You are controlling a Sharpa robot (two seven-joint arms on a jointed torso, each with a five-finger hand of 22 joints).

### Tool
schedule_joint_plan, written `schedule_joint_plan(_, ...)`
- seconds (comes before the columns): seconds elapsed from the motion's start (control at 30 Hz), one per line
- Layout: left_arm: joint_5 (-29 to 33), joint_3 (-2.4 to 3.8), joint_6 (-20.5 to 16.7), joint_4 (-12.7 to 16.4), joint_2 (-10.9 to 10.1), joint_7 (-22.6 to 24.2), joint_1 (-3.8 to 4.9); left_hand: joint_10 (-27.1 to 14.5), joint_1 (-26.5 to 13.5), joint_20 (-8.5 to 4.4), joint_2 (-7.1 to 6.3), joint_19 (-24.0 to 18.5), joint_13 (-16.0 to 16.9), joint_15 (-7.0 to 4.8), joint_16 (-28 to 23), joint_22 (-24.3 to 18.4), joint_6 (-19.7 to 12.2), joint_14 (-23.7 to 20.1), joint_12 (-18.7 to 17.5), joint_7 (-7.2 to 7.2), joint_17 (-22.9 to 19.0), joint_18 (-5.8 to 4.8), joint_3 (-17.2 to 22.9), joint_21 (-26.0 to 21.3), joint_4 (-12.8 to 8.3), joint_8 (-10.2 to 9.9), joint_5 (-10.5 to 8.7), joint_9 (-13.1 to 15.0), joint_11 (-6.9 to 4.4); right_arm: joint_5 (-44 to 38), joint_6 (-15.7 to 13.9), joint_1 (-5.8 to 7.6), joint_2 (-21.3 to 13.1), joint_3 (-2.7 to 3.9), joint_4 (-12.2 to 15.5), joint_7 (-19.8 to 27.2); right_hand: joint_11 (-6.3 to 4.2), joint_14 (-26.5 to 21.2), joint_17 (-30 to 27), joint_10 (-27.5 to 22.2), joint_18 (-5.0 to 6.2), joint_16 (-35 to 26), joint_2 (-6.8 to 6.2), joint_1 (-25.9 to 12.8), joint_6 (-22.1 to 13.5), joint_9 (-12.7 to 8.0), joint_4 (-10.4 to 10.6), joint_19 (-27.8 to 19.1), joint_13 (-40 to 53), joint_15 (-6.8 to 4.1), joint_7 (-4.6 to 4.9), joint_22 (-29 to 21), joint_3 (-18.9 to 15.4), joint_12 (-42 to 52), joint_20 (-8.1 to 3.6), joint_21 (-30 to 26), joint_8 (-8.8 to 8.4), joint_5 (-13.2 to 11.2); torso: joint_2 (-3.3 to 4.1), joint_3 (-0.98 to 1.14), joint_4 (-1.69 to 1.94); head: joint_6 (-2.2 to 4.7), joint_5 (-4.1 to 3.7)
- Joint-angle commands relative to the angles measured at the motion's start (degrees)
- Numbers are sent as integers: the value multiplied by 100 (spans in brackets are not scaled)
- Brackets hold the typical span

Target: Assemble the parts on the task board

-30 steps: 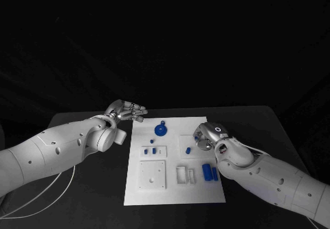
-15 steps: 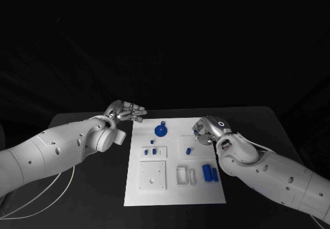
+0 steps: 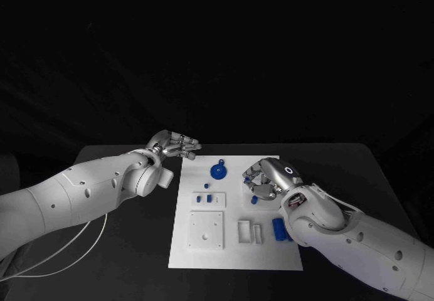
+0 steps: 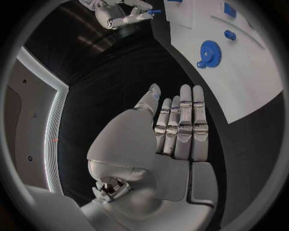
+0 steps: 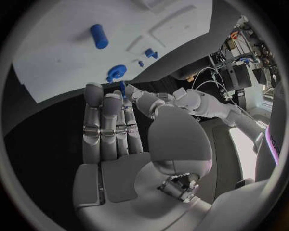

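The right hand (image 3: 265, 177) hovers over the task board (image 3: 237, 244), pinching a small blue peg (image 5: 122, 88) between thumb and fingertip. The left hand (image 3: 174, 146) holds nothing – fingers extended side by side – just off the board's far left corner. On the board lie a blue gear (image 3: 218, 170) and a blue cylinder (image 3: 278, 227)

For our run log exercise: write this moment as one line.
left robot hand: empty, off board | right robot hand: pinching small blue part | task board: gear lying flat
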Motion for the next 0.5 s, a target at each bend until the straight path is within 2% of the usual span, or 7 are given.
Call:
schedule_joint_plan(0.03, 56, 5, -18, -1, 38, 59, 6, -26, -8, 34, 32, 7, -1, 8, -12, -23, -29, -27, -13, 37, 3, -36, -7, 19, -14, -14, 2, 7, 2, 39, -66, -97, 84, -8, 103, 177, 5, -3, 9, 35, 78, -39, 38, 5, 26, 6, 26, 218, 4, -44, -8, 2, -16, 12, -30, -9, 20, 27, -11, -10, 2, -29, 133)
schedule_joint_plan(0.1, 58, 5, -21, -7, 53, 60, 6, -26, -8, 34, 32, 7, -1, 8, -12, -23, -29, -27, -13, 37, 3, -36, -7, 19, -14, -14, 2, 7, 2, -5, -65, -143, 136, -34, 120, 187, 5, -3, 9, 35, 78, -39, 38, 5, 26, 6, 26, 218, 4, -44, -8, 2, -16, 12, -30, -9, 20, 27, -13, -13, 2, -49, 175)
schedule_joint_plan(0.2, 65, 5, -24, -17, 80, 62, 6, -26, -8, 34, 32, 7, -1, 8, -12, -23, -29, -27, -13, 37, 3, -36, -7, 19, -14, -14, 2, 7, 2, -92, -63, -216, 234, -115, 114, 202, 5, -2, 11, 34, 78, -43, 43, 11, 27, 7, 20, 220, 4, -43, -8, 7, -21, 12, -29, -4, 21, 29, -7, -9, 9, -48, 233)
schedule_joint_plan(0.33, 70, 5, -29, -24, 109, 65, 6, -20, -6, 37, 35, 2, -1, 11, -16, -37, -24, -41, -13, 34, -1, -37, -5, 17, -14, -11, 2, 8, 0, -187, -58, -320, 361, -211, 58, 220, 5, -2, 11, 34, 78, -43, 43, 11, 27, 7, 20, 220, 4, -43, -8, 7, -21, 12, -29, -4, 21, 29, -1, -12, 12, -58, 263)
schedule_joint_plan(0.5, 73, 5, -31, -34, 136, 64, 6, -13, -4, 39, 35, -3, -1, 13, -16, -46, -23, -49, -12, 33, -3, -37, -5, 16, -15, -11, 2, 8, -1, -263, -42, -414, 502, -327, -57, 233, 5, -2, 11, 34, 78, -43, 43, 11, 27, 7, 20, 220, 4, -43, -8, 7, -21, 12, -29, -4, 21, 29, -2, -9, 9, -114, 328)
